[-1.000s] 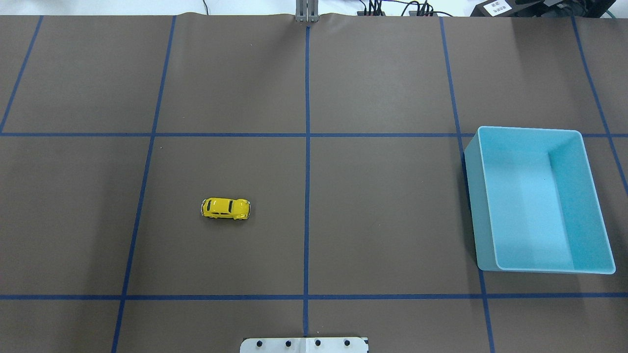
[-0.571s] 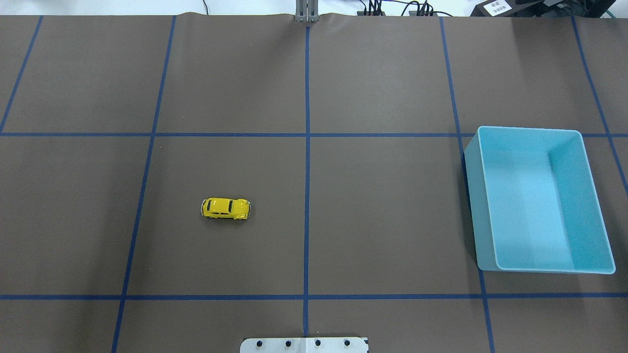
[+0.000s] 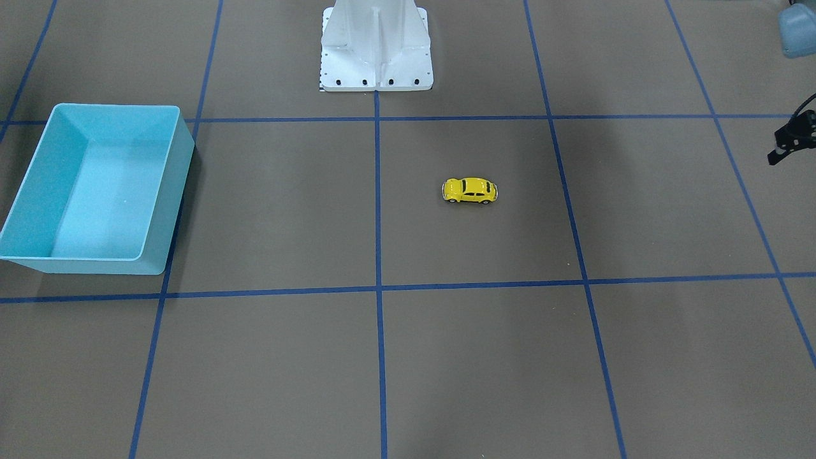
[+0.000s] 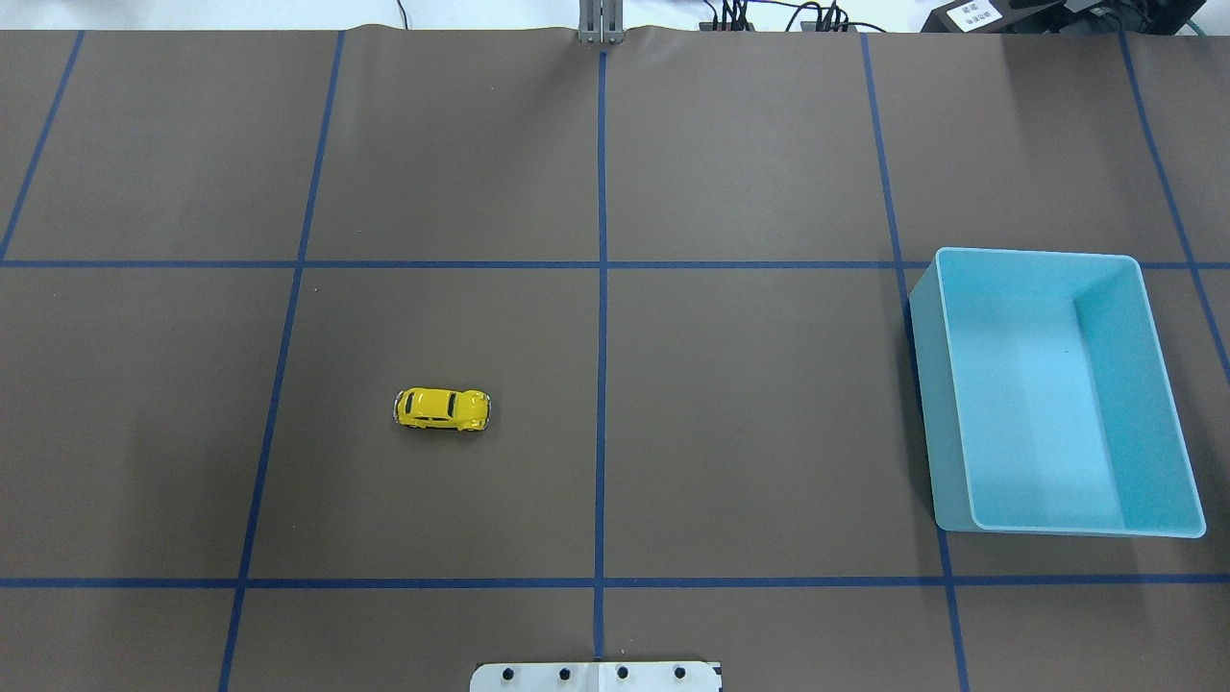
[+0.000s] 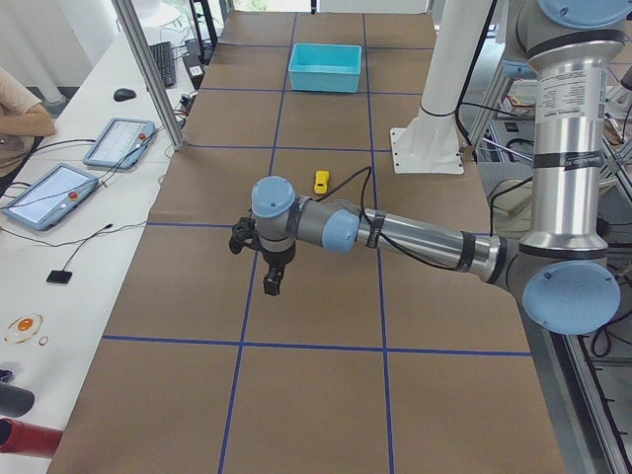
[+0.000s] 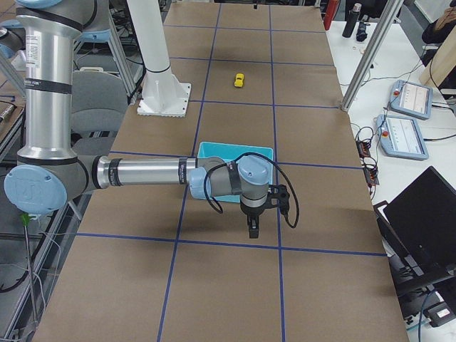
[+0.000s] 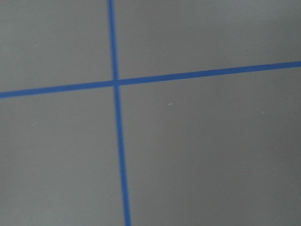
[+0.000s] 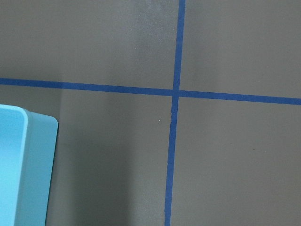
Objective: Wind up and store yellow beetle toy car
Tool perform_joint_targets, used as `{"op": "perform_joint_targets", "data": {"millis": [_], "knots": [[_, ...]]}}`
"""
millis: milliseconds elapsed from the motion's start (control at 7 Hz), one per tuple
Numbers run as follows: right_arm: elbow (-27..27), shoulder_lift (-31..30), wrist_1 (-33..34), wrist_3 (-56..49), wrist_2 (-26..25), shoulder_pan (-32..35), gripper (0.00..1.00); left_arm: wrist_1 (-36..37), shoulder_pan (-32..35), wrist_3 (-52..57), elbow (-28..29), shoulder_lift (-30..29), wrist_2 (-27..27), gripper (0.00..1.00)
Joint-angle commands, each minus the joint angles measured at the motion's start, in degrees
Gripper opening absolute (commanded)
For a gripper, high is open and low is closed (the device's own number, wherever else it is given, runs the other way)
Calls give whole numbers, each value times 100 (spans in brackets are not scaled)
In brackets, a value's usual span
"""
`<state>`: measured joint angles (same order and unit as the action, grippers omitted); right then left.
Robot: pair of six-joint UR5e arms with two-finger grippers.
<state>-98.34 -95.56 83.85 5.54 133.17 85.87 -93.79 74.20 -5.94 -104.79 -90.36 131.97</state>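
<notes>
The yellow beetle toy car (image 4: 442, 408) stands on its wheels on the brown table, left of the centre line; it also shows in the front-facing view (image 3: 470, 190). The blue bin (image 4: 1038, 255) is empty at the right side. My left gripper (image 5: 272, 281) hangs over the table's left end, far from the car; only a dark part of it shows at the front-facing view's right edge (image 3: 787, 143). My right gripper (image 6: 252, 229) hangs just beyond the bin (image 6: 235, 148), at the table's right end. I cannot tell whether either is open or shut.
Blue tape lines divide the brown table cover into squares. The white robot base (image 3: 376, 48) stands at the middle of the near edge. An operators' bench with tablets (image 5: 123, 143) and cables runs along the far side.
</notes>
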Motion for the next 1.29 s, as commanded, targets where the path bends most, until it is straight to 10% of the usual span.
{"op": "perform_joint_targets", "data": {"millis": [0,571,857,1143], "knots": [[-1,-6,0,0,7,0,100,27,-1324,-13,29,-761,-558,100],[-36,2,0,0,16,0,100,1816,-2945,57,-270,-2455,-1362,100],[-36,-6,0,0,16,0,100,2399,-3962,851,-524,-2714,-2689,100],[-45,-33,0,0,16,0,100,2811,-3966,2143,-569,-2828,-2869,100]]}}
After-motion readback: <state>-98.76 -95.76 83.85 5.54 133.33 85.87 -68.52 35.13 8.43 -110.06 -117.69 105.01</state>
